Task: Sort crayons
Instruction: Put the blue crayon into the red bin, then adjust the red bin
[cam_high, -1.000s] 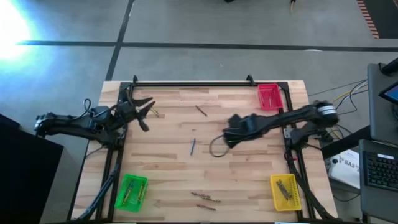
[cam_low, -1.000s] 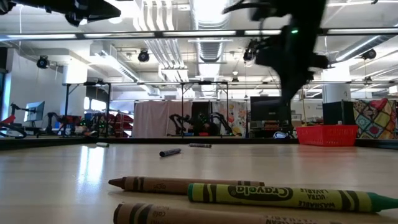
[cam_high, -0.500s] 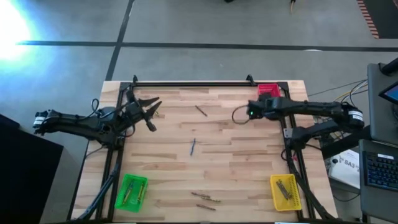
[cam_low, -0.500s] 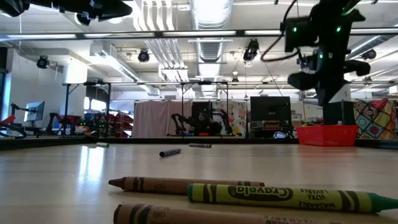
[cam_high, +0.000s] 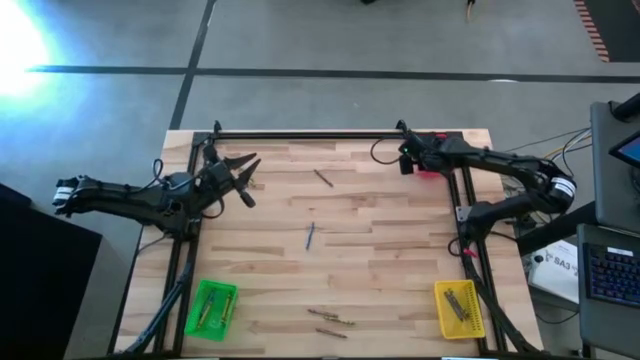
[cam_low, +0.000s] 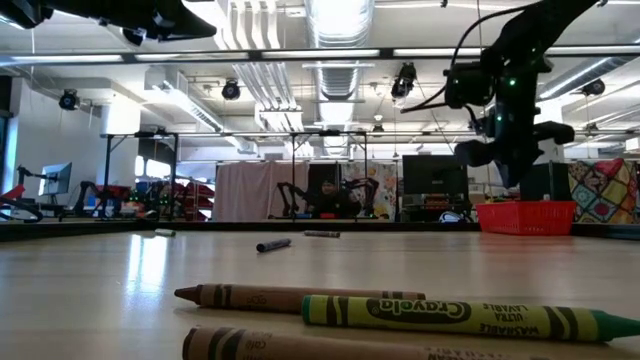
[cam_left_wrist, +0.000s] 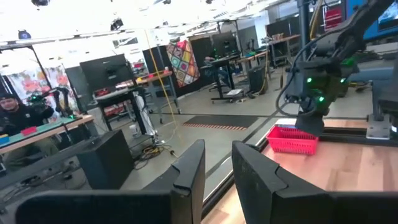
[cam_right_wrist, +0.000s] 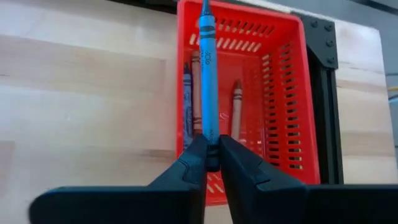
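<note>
Right gripper pinching a blue crayon above the red tray; best released centred, low inside

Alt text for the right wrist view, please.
The right gripper pinches a blue crayon over the red tray, which sits on the wooden table. Three crayons already lie in the tray.

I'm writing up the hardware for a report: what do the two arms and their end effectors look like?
Both arms are dark, jointed links. The left arm has a white band at its elbow; the right arm has one too, and a looping black cable. The left end effector and the right end effector each have two flat dark fingers. Green lights glow on the right wrist.
</note>
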